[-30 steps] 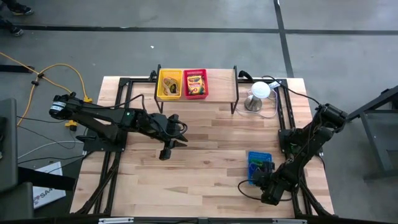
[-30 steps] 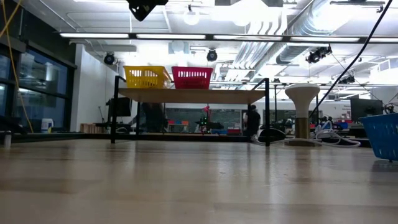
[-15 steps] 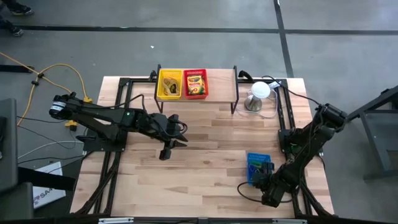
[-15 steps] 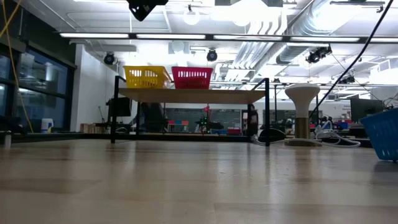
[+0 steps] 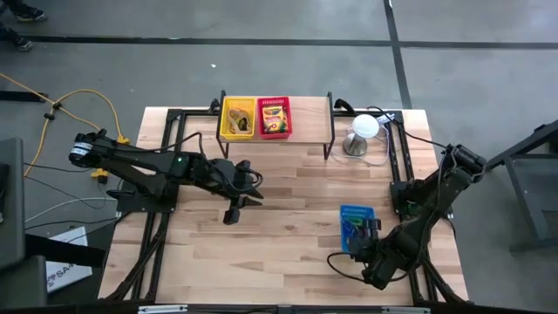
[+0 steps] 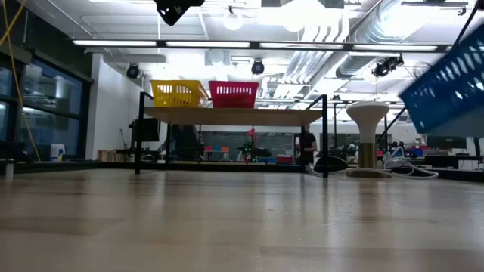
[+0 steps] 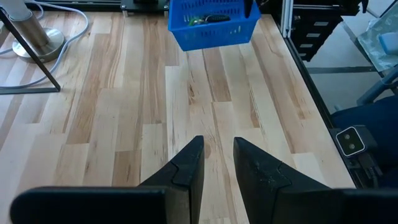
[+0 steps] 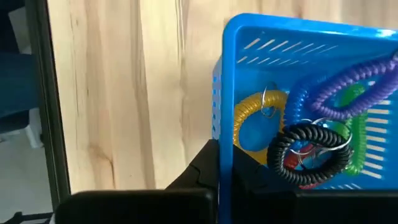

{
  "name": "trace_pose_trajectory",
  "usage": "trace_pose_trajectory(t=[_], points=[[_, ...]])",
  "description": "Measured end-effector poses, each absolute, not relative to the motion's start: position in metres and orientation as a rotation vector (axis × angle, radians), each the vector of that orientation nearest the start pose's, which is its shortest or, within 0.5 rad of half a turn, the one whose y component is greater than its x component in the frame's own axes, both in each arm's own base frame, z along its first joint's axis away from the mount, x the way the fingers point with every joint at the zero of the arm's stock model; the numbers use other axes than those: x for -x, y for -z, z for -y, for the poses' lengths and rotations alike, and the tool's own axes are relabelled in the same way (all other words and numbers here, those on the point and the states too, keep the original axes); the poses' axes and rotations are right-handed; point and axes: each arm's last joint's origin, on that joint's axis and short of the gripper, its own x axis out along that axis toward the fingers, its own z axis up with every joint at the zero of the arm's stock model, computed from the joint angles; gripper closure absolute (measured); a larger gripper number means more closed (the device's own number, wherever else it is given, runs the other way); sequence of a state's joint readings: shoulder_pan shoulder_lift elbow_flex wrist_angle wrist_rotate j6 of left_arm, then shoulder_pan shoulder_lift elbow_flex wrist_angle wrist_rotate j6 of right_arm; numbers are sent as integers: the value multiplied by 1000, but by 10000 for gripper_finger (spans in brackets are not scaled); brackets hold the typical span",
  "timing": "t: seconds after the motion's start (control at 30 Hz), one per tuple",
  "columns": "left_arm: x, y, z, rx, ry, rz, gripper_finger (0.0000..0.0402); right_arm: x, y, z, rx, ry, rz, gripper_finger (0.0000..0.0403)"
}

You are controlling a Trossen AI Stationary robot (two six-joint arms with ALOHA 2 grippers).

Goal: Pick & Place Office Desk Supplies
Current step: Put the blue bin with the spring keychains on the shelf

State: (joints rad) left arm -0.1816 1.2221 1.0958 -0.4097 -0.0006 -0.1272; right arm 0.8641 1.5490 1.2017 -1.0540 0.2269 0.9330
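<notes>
The blue basket [image 6: 446, 85] is blurred and cut off by the low view's right edge.

Bare table [image 5: 288, 187] lies open mid-board; the shelf [image 5: 301, 131] and white dome [image 5: 364, 127] block the far edge.

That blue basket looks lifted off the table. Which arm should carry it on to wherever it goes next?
The right one, probably. The right gripper is clamped on the blue basket's wall, and the low view shows it tilted in the air. The left gripper hangs empty over bare wood, well away.
</notes>
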Motion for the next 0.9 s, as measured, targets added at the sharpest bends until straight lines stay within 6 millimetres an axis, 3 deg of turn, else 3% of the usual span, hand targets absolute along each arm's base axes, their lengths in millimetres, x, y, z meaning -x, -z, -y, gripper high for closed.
trace_pose_trajectory(t=[0.17,0.4,0.63,0.9], points=[[-259,-331,48,75,143,-545,318,-199,-263,-204,-7,52,-1250,401],[-259,-331,48,75,142,-545,318,-219,-264,-184,41,44,-1249,400],[-259,-331,48,75,143,-545,318,-249,-269,-150,58,3,-1249,400],[-259,-331,48,75,142,-544,318,-280,-296,-103,97,44,-1174,400]])
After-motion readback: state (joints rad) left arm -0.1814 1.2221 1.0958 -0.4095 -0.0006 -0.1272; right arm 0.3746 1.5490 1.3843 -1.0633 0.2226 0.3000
